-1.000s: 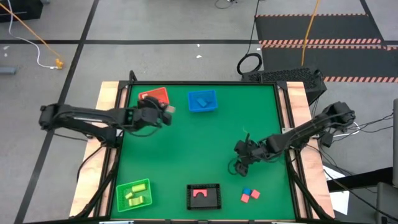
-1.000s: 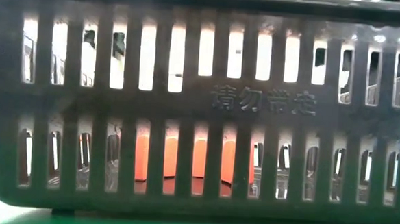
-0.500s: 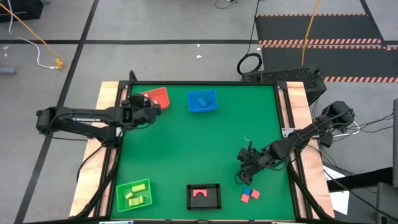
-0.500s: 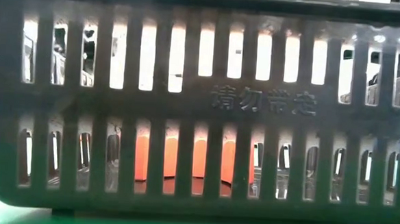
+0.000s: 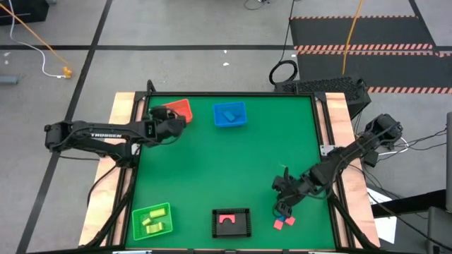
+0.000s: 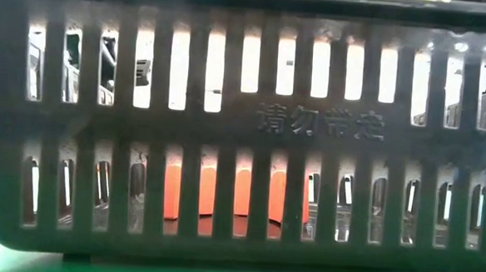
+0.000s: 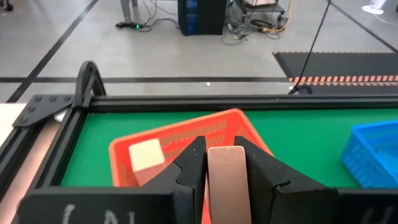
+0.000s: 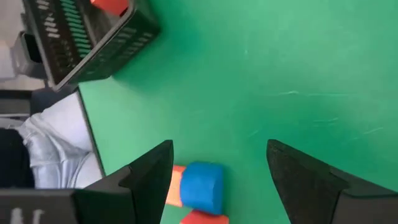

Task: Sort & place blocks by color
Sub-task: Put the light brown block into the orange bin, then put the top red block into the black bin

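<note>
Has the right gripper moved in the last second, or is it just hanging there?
Yes. In the high view the right gripper has travelled toward the table's near edge, closing on the loose red and blue blocks beside the black basket.

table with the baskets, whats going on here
Two robot arms are sorting blocks into coloured baskets. The left hand grips a pinkish block beside the red basket, not yet dropped. The right hand hangs open over a blue block near the black basket.
</note>
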`<action>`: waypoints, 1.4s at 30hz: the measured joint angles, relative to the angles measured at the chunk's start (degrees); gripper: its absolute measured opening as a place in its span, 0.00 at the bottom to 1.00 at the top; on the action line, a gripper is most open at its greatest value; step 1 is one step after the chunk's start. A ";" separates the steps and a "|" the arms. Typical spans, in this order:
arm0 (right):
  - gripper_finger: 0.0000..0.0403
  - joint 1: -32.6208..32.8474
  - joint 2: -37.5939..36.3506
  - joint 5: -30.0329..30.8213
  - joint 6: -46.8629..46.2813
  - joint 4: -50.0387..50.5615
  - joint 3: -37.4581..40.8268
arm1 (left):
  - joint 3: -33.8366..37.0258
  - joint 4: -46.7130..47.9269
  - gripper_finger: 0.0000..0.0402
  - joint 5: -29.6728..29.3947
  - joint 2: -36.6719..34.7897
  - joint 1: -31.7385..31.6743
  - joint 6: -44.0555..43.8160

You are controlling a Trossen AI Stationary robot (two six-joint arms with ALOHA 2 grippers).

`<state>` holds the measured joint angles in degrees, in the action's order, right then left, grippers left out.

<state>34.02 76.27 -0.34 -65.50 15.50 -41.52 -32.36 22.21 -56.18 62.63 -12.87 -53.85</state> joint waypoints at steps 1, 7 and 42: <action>0.61 0.34 0.00 0.02 0.00 -0.30 0.00 | 0.00 -0.88 0.19 0.00 0.00 -0.15 0.99; 0.61 1.39 0.00 0.02 0.02 -0.92 -0.02 | 0.00 -6.40 0.27 0.00 0.00 -1.47 8.69; 0.61 18.43 5.62 5.37 -9.21 1.23 -0.08 | -0.07 -31.94 0.53 27.78 -0.04 10.63 20.36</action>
<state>52.44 81.89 5.03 -74.71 16.73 -41.60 -32.42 -9.74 -28.40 62.59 -2.25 -33.50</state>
